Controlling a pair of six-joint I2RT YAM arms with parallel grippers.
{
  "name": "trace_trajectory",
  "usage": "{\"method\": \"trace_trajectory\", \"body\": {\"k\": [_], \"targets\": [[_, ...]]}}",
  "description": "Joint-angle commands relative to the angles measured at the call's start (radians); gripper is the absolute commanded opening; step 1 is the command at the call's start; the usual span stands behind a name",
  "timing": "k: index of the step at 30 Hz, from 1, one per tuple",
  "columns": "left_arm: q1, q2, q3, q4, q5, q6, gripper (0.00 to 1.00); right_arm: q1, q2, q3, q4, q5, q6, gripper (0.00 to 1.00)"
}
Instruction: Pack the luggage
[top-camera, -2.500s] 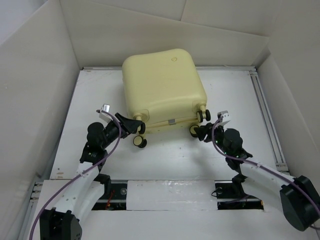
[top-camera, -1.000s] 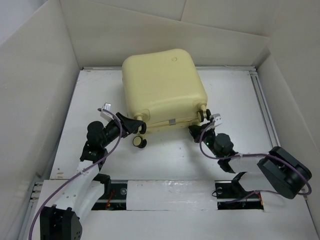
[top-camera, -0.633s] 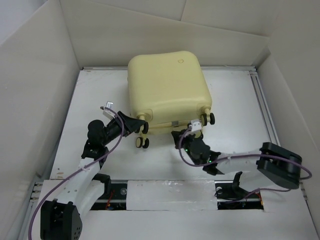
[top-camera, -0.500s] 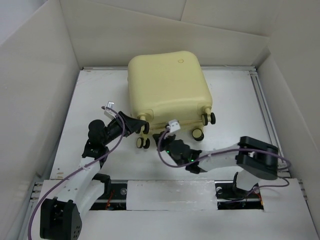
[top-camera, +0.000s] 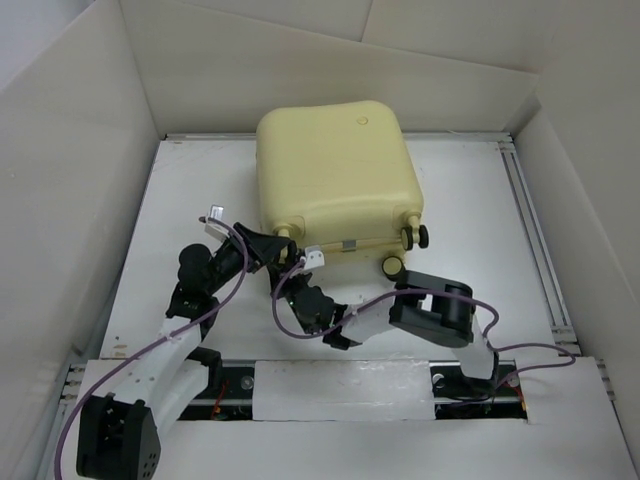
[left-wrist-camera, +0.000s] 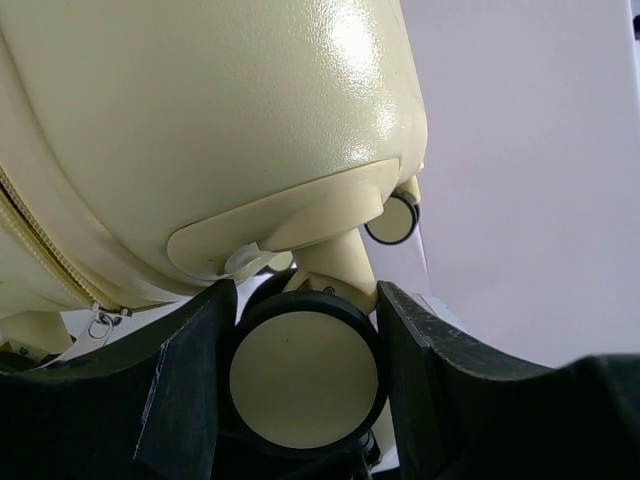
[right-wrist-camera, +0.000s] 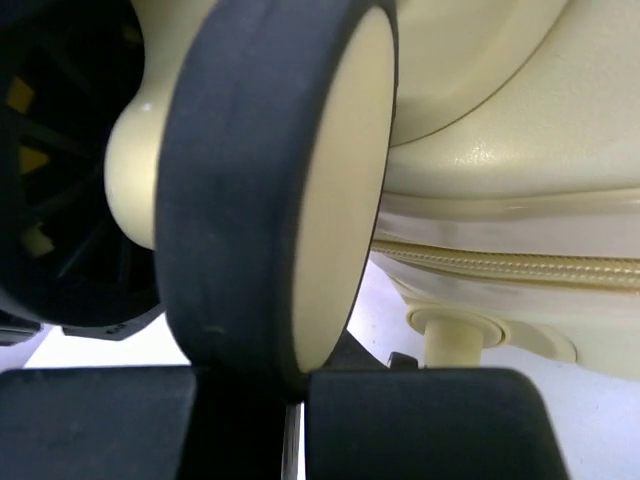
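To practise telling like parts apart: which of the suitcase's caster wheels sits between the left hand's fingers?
The left-side wheel filling the left wrist view, flanked by the left hand's fingers; right-side wheels sit apart.

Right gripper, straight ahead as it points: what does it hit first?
The right gripper meets a black suitcase wheel at once; it sits right at the shut fingers, possibly touching.

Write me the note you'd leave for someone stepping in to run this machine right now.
Luggage: closed, lying flat on the table, far middle.
Left gripper: closed on its near-left caster wheel.
Right gripper: shut, empty, tips close to a black-rimmed wheel at that corner.
Done: shell halves together, zip line looks shut.
Left: cannot tell from here; probably more shifting of the case.
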Motion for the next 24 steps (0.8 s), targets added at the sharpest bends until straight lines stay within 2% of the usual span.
{"method": "trace_trajectory", "body": {"k": [1,4,6,7,8,10,11,12,14,17,20,23,24], "targets": [[-0.093,-0.048,0.028,0.276,0.125,-0.109,0.0,0.095,-0.076,-0.009,0.093,-0.25,0.07,0.0],[-0.105,-0.048,0.028,0.276,0.095,-0.097,0.0,0.104,-0.242,-0.209,0.078,-0.152,0.07,0.0],[-0.169,-0.028,0.028,0.276,0.066,-0.072,0.0,0.104,-0.34,-0.345,0.039,-0.124,0.07,0.0],[-0.201,-0.018,0.028,0.276,0.048,-0.055,0.0,0.104,-0.445,-0.379,-0.046,-0.11,0.07,0.0],[-0.24,-0.005,0.043,0.276,-0.002,-0.035,0.0,0.104,-0.5,-0.407,-0.103,-0.11,0.079,0.0],[-0.388,0.053,0.063,0.276,-0.067,0.004,0.0,0.104,-0.602,-0.464,-0.226,-0.11,0.102,0.0],[-0.437,0.074,0.084,0.276,-0.107,0.041,0.0,0.104,-0.7,-0.476,-0.358,-0.11,0.129,0.0],[-0.523,0.117,0.097,0.276,-0.186,0.057,0.0,0.104,-0.742,-0.488,-0.402,-0.11,0.129,0.0],[-0.574,0.151,0.117,0.291,-0.248,0.068,0.0,0.115,-0.835,-0.53,-0.482,-0.11,0.163,0.0],[-0.574,0.176,0.117,0.39,-0.267,0.046,0.0,0.129,-0.879,-0.583,-0.482,-0.101,0.197,0.0],[-0.574,0.222,0.177,0.353,-0.264,0.057,0.0,0.141,-0.87,-0.596,-0.493,-0.079,0.241,0.0],[-0.584,0.298,0.187,0.433,-0.213,-0.016,0.0,0.15,-0.801,-0.576,-0.431,-0.079,0.264,0.0],[-0.584,0.32,0.187,0.513,-0.201,-0.046,0.0,0.159,-0.741,-0.562,-0.401,-0.063,0.264,0.0]]}}
